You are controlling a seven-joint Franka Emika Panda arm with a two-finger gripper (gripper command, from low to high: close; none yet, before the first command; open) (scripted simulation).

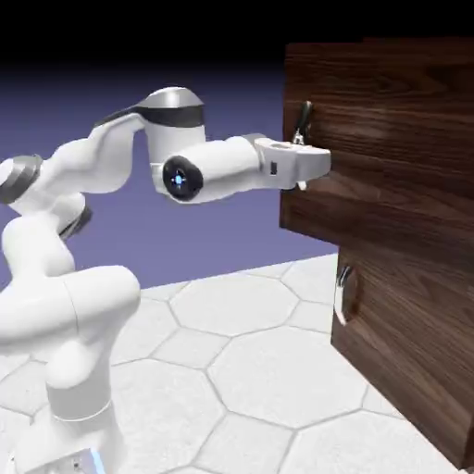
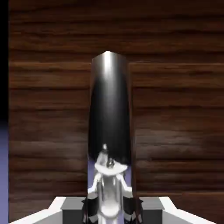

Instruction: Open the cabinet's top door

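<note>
The cabinet [image 1: 398, 231] is positioned at the right of the exterior view, standing on the floor [image 1: 250, 361], whose surface is patterned with pale hexagonal tiles. The cabinet is finished in dark walnut grain. The top door [image 1: 389, 130] forms the upper panel, and its near edge is seen projecting further toward the arm than the panel below it. A slim bar handle [image 1: 303, 122] is mounted near that edge, upright and slightly tilted, appearing dark with a bright highlight. The lower panel [image 1: 407, 343] carries a short curved silver handle [image 1: 343, 294], which is well apart from the arm.

The white arm [image 1: 83, 268] is seen rising from the lower left, with the hand held level and directed at the top door. The fingers [image 1: 310, 159] are located at the bar handle, at its lower part.

In the hand view, the bar handle [image 2: 109, 109] is seen large and central, running from the bottom of the picture upward, with walnut wood filling the background on both sides. The fingers [image 2: 110, 197] are shown drawn tightly together at the base of the bar, one dark pad pressed on each side of it, so the handle is clamped between them. A narrow strip of blue-violet backdrop is visible at the left edge.
</note>
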